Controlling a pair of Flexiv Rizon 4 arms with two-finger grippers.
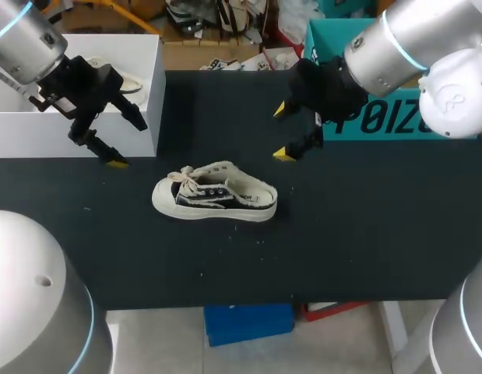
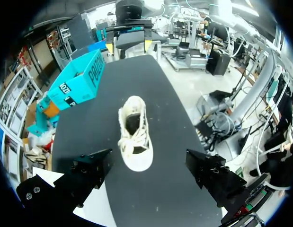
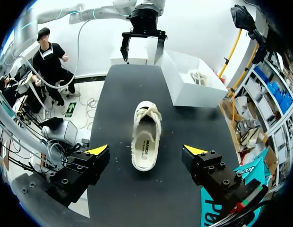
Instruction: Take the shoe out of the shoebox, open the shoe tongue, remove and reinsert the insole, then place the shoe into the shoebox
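Head view, entries from left to right.

- White shoebox point(image 1: 30, 132): far left of the black table point(image 1: 365, 234). A second shoe point(image 1: 130, 81) shows inside it.
- Left gripper point(image 1: 125, 142): hangs in front of the shoebox's right corner, fingers spread, nothing between them.
- Shoe point(image 1: 216, 195): out of the box, upright on its sole at mid-table. It sits between the two grippers, touching neither and nearer the table's front edge than both. Its long axis runs left to right, with the laced toe toward the left arm and the open heel toward the right arm.
- Right gripper point(image 1: 282, 131): fingers spread and empty, just behind the heel end. I judge it the nearer of the two. Its wrist view looks along the shoe from the heel into the opening.
- Teal box point(image 1: 396, 117): far right, behind the right arm.
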